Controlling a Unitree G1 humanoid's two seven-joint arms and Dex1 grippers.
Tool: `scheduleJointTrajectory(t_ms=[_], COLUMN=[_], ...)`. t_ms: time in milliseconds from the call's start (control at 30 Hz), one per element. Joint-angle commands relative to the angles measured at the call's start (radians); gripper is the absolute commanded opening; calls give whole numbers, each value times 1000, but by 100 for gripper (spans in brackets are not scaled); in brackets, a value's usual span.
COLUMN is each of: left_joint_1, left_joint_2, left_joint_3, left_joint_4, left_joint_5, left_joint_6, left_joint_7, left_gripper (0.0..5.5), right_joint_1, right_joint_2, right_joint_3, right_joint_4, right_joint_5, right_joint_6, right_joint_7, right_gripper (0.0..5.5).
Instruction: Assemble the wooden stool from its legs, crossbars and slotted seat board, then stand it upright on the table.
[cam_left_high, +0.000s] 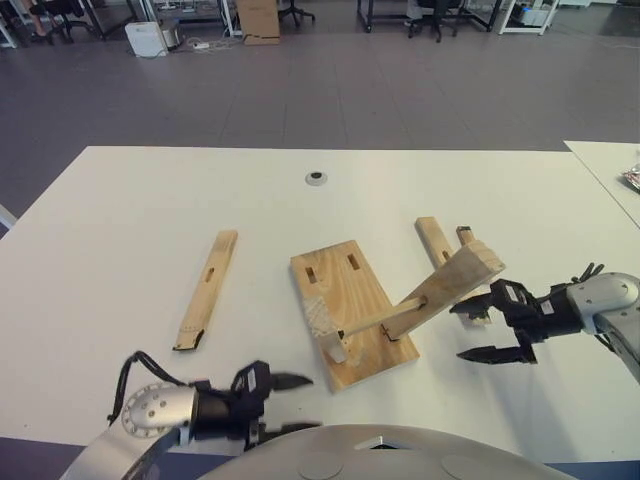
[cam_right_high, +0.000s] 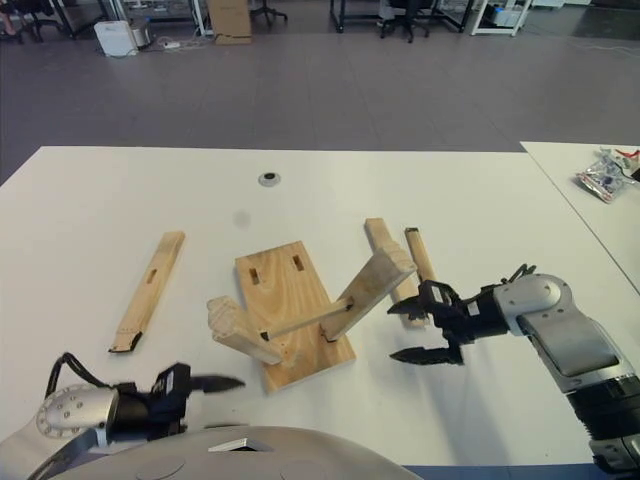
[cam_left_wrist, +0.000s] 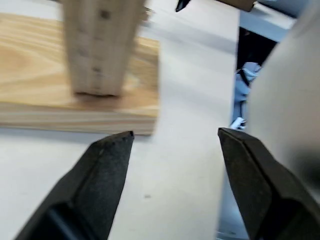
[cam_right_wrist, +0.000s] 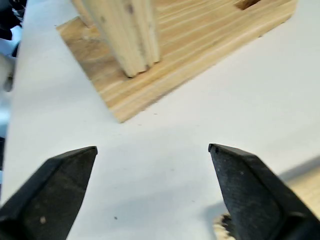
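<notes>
I am working on getting the leg frame seated in the slotted seat board, which is lying flat mid-table. The frame's near leg is resting at the board's near-left edge, and its crossbar is running to the tilted leg, which is leaning up to the right, but I am judging it socketed. My right gripper is hovering just right of that leg, spread wide and empty. My left gripper is hanging near the table's front edge, part open and empty. Next I am expecting to grip the tilted leg and steady the board. A loose leg is lying at the left, another leg and a spare crossbar at the far right.
</notes>
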Motion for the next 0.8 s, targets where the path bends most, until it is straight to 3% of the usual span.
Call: scheduleJointTrajectory(t_ms=[33,100,200,367,567,800], left_joint_1=[16,-7,38,15,-9,-28], left_joint_2=[-5,-69,-153,-153,-161,-213], left_joint_3=[-21,-13,-24,-42,-33,121], left_joint_4=[4,53,42,47,74,203], left_joint_5=[124,247,202,174,182,285], left_joint_6=[5,0,77,133,150,1], left_joint_7=[110,268,349,340,360,526], left_gripper=[314,314,314,314,314,314], right_joint_1=[60,79,151,123,87,112], right_joint_2=[43,118,203,340,490,543], right_joint_3=[35,57,106,197,214,234], right_joint_4=[-61,-43,-42,-27,-41,-178], right_joint_5=[-42,-122,-170,-207,-266,-219], right_joint_6=[-14,-69,-79,-93,-77,-9], right_joint_7=[-73,-199,-302,-397,-602,-636], right_gripper=[417,417,417,417,417,417])
